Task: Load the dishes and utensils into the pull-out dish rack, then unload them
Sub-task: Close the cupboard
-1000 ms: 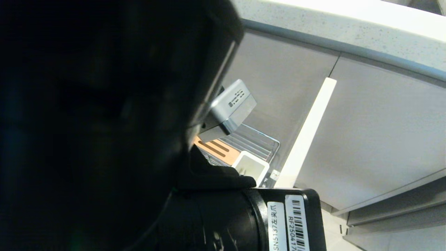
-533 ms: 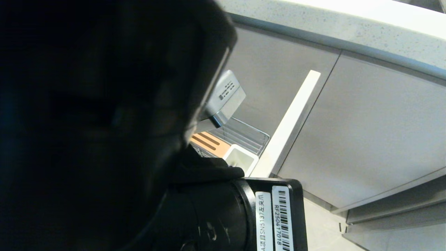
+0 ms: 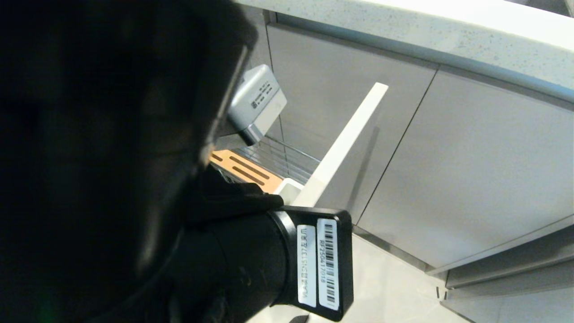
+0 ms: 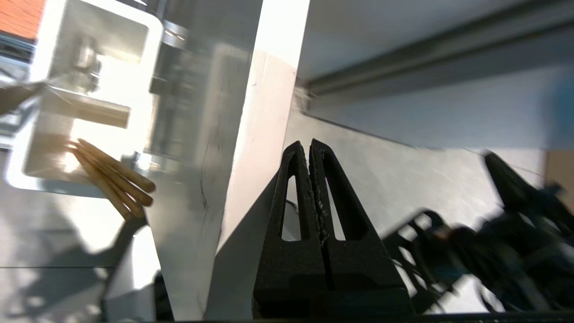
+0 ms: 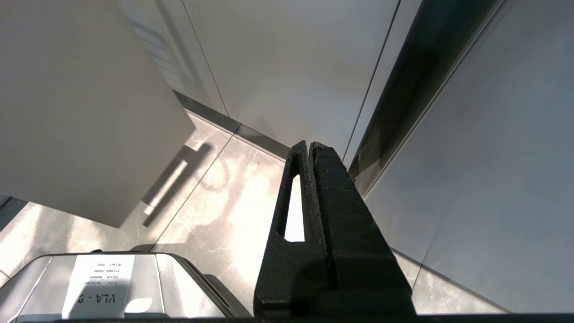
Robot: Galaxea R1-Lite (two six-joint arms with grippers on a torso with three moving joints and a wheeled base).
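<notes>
Head view: the dark bulk of the left arm is filling the left half of the frame. Right of center, the pull-out dish rack (image 3: 269, 163) is showing only a sliver: chrome wires, a slotted wooden strip (image 3: 242, 168), a corner of the white caddy (image 3: 289, 185) and the pale edge of its front panel (image 3: 343, 143) slanting toward upper right. Two white barcode stickers (image 3: 320, 262) are sitting on the arm's casing at lower center; one is reading "RF25041701" with a last digit too small to tell, the other is starting "VLA", with "SN5137" between Chinese characters.

Left wrist view: the left gripper (image 4: 309, 146) is sitting at center frame, clenched on nothing, just beside the front panel's edge. At left, the wooden chopsticks (image 4: 114, 184) are leaning out of the white caddy. They are looking light, stiff and thin, likely to roll or splay, so pinching the bundle near its free upper ends seems best.

Right wrist view: the right gripper (image 5: 309, 146) is hanging at center frame, clenched and empty, over the pale floor. A sticker at lower left is reading "VLA - 9" upside down.
</notes>
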